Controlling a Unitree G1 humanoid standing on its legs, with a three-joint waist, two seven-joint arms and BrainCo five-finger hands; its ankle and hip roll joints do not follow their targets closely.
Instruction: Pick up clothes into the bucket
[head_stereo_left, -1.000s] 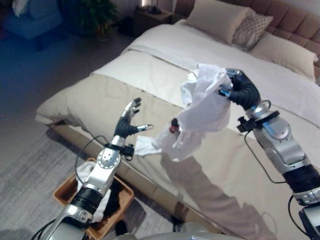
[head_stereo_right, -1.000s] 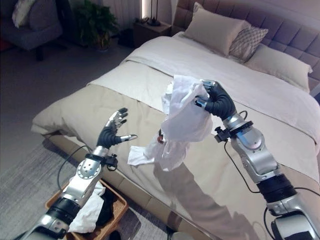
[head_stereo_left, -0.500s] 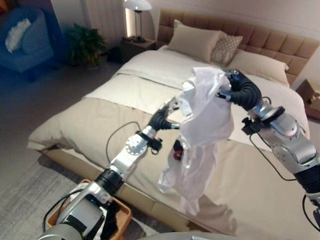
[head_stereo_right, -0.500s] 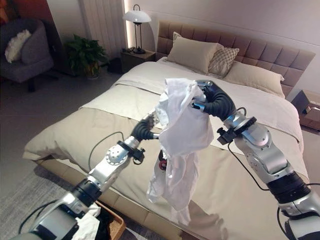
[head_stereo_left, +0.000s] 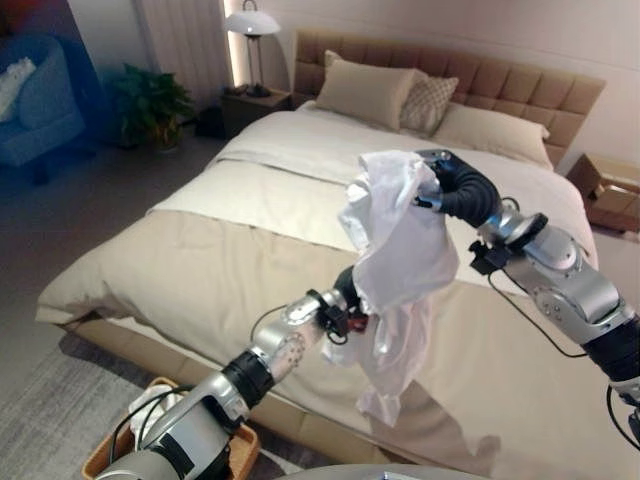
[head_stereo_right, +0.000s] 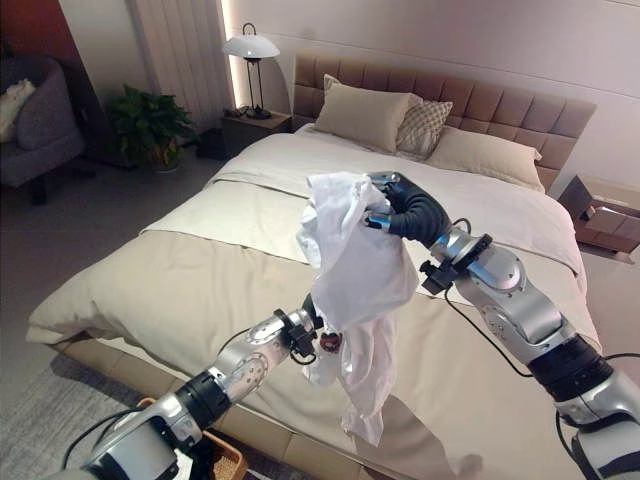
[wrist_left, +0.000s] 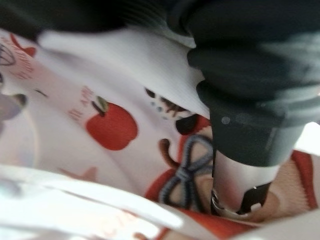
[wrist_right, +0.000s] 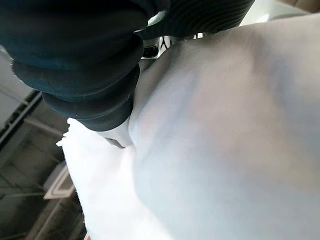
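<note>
The right hand (head_stereo_right: 400, 208) holds the white garment (head_stereo_right: 355, 275) clenched and hanging above the bed (head_stereo_right: 200, 280), while the left hand (head_stereo_left: 347, 296), spread open and clear of the cloth a second ago, has reached into its lower folds, its fingers' state hidden there.
</note>
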